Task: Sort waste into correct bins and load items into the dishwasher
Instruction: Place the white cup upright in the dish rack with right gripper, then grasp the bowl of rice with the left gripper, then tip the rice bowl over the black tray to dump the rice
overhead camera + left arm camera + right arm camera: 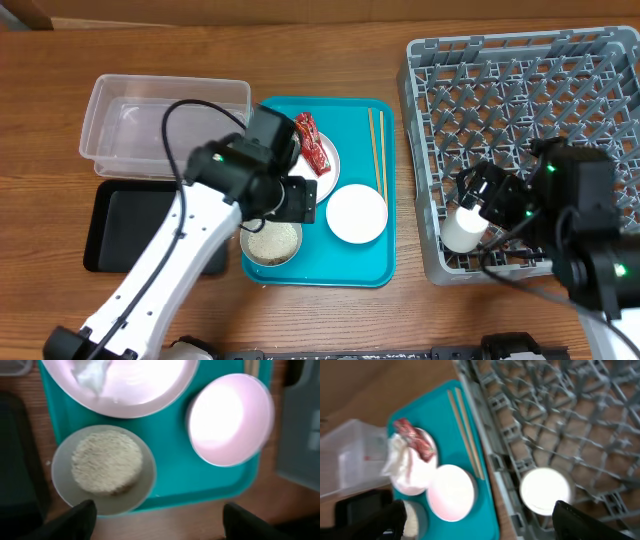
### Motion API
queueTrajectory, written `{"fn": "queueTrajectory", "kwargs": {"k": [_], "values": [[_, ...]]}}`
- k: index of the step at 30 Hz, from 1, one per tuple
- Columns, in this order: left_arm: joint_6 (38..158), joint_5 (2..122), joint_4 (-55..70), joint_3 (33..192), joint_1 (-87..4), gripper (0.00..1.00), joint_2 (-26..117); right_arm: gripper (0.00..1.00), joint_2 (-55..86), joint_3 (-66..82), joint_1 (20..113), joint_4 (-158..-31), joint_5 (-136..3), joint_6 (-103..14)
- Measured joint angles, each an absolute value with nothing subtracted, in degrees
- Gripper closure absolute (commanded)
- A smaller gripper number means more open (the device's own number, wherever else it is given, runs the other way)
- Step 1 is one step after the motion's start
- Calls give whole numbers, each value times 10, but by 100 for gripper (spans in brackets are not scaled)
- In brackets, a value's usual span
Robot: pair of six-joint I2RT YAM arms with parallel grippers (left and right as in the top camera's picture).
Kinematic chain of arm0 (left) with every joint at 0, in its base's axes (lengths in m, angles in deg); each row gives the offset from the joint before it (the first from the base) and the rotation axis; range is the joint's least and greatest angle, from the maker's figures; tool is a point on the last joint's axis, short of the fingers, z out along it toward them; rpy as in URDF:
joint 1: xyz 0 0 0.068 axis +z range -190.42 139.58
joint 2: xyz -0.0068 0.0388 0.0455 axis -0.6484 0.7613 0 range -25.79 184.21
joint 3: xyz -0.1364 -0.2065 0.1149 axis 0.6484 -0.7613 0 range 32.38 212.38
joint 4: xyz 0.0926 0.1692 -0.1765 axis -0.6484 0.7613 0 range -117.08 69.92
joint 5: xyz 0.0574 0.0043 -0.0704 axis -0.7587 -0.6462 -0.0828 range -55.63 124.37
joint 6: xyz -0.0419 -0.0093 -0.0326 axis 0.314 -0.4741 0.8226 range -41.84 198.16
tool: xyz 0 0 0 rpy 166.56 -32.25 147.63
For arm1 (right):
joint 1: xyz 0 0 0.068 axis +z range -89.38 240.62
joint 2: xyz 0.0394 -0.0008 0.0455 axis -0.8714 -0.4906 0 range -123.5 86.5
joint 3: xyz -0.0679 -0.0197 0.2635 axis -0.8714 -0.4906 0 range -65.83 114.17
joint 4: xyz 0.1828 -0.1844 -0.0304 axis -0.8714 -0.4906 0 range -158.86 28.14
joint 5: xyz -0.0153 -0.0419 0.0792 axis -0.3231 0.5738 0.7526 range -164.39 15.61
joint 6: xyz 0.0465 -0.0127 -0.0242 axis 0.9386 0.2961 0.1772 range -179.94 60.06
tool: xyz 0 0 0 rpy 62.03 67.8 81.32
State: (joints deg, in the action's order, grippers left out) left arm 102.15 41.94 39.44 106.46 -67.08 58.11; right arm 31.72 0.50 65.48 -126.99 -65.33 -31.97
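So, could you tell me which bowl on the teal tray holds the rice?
The pale grey-blue bowl, which is heaped with rice; the white bowl beside it is empty.

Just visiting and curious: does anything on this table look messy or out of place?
Yes. A red wrapper and a crumpled tissue lie on the white plate, on the teal tray, and the grey bowl beside it holds loose rice. Nothing looks broken.
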Motion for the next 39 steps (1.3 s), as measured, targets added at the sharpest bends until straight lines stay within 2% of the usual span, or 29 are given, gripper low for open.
{"fn": "queueTrajectory", "kwargs": {"k": [5, 9, 12, 15, 16, 24, 29, 33, 39], "values": [[1070, 363, 291, 950, -704, 40, 584, 5, 329, 5, 655, -1259, -612, -344], [1085, 349, 217, 882, -737, 47, 607, 5, 324, 5, 655, -1259, -596, -351], [1097, 341, 182, 865, -763, 65, 640, 5, 319, 5, 655, -1259, -589, -354], [1100, 329, 161, 864, -781, 94, 672, 5, 315, 5, 655, -1259, -583, -356], [1098, 323, 159, 863, -784, 96, 679, 5, 315, 5, 655, -1259, -582, -356], [1105, 290, 208, 877, -785, 96, 681, 6, 315, 5, 655, -1259, -581, -358], [1125, 334, 261, 904, -759, 96, 628, 6, 315, 5, 655, -1259, -581, -358], [1123, 422, 265, 921, -670, 96, 534, 6, 315, 5, 655, -1259, -581, -358], [1057, 573, 303, 932, -455, 96, 476, 7, 315, 5, 655, -1259, -581, -358]]}}
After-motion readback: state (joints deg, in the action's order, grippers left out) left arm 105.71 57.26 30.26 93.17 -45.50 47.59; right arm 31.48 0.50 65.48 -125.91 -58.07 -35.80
